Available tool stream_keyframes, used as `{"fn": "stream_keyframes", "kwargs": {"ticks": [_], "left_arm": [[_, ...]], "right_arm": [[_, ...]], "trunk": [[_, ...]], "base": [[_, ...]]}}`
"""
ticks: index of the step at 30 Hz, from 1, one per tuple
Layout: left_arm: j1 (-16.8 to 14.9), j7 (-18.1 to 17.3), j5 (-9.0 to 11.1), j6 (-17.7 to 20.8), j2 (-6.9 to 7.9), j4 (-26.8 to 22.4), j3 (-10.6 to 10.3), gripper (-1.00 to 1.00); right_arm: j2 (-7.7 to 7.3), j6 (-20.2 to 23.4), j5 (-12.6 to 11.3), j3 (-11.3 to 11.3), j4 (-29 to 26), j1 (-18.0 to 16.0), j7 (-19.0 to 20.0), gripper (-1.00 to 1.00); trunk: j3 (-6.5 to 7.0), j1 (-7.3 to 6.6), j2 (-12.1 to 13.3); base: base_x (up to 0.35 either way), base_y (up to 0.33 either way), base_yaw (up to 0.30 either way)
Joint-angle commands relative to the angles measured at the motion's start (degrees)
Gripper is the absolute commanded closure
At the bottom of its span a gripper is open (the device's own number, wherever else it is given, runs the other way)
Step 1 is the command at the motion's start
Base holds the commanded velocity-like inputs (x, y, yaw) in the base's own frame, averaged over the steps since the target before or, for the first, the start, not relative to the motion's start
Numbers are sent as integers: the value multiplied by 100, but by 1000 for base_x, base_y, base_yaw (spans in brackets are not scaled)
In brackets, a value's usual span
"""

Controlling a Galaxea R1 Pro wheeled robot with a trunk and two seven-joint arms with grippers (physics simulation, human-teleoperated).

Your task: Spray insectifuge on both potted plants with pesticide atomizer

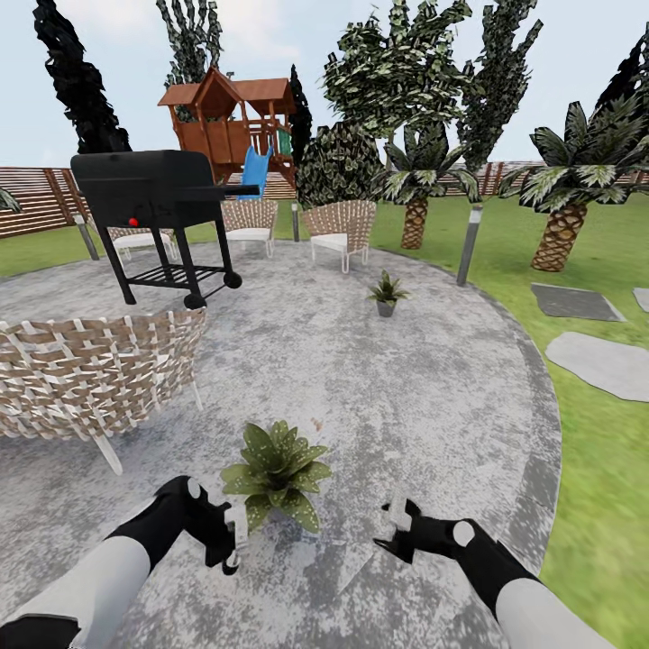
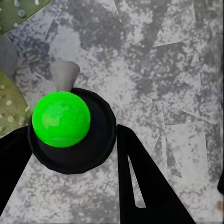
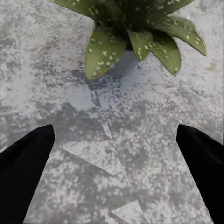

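The near potted plant [image 1: 275,470] stands on the round stone patio [image 1: 388,406], right in front of me. Pale insectifuge specks [image 3: 105,58] dot its leaves [image 2: 7,109]. My left gripper [image 1: 230,539] hangs just left of this plant, shut on the pesticide atomizer [image 1: 237,530]. In the left wrist view the atomizer [image 2: 88,149] shows as a dark round body with a bright green cap and a grey nozzle between the black fingers [image 2: 144,186]. My right gripper [image 1: 395,523] is open and empty to the plant's right [image 3: 114,130]. The second potted plant [image 1: 388,293] sits farther back.
A wicker chair [image 1: 90,379] stands close on the left, with a black grill [image 1: 153,194] behind it. More wicker chairs [image 1: 342,230] line the patio's far edge. A grey bollard lamp [image 1: 469,243] and stepping stones [image 1: 604,361] are on the lawn to the right.
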Motion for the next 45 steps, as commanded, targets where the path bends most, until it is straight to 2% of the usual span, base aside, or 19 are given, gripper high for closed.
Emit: {"fn": "stream_keyframes", "kwargs": {"ticks": [1, 3, 5, 8, 11, 13, 19, 23, 26, 31, 37, 45], "left_arm": [[-12, -58, 9, 53, -5, -11, -35, 100], [-21, -85, 12, 62, -27, -11, -38, 100], [-23, -92, -44, 68, -163, -11, -47, 100], [-23, -94, -384, 96, -426, -11, -41, 100], [-23, -94, -491, 105, -593, -11, -34, 100], [-23, -94, -502, 106, -633, -11, -33, 100], [-23, -65, -510, 106, -735, -11, -41, 100], [-20, -3, -615, 100, -830, -11, -47, 100], [-16, 29, -635, 96, -847, 2, -61, 100], [8, 115, -629, 89, -924, 7, -252, 100], [3, 260, -622, 95, -1083, -10, -277, 100], [3, 363, -606, 89, -1197, -3, -255, 100]], "right_arm": [[11, -31, 55, -45, -3, -27, 152, 100], [17, -32, 56, -44, -11, -48, 422, 100], [75, -32, 57, -43, -47, -56, 535, 100], [294, -32, 57, -43, -88, -59, 578, 100], [457, -32, 57, -41, -93, -61, 595, 100], [538, -37, 57, -36, -94, -73, 613, 100], [633, -48, 57, -34, -94, -86, 658, 100], [826, -49, 65, -34, -247, -86, 1090, 100], [856, -49, 65, -34, -311, -86, 1139, 100], [860, -49, 66, -34, -323, -86, 1147, 100], [868, -49, 63, -34, -328, -86, 1147, 100], [946, -49, 61, -34, -338, -86, 1147, 100]], "trunk": [[-6, -1, -2], [-6, -1, -2], [-6, -1, -2], [-6, -1, -2], [-6, -1, -2], [-6, -1, -2], [-6, -1, -2], [-6, -1, -2], [-6, -1, -2], [-6, -1, -2], [-6, -1, -2], [-6, -1, -2]], "base": [[0, 0, 0], [0, 0, 0], [0, 0, 0], [0, 0, 0], [0, 0, 0], [0, 0, 0], [0, 0, 0], [0, 0, 0], [0, 0, 0], [0, 0, 0], [0, 0, 0], [0, 0, 0]]}}
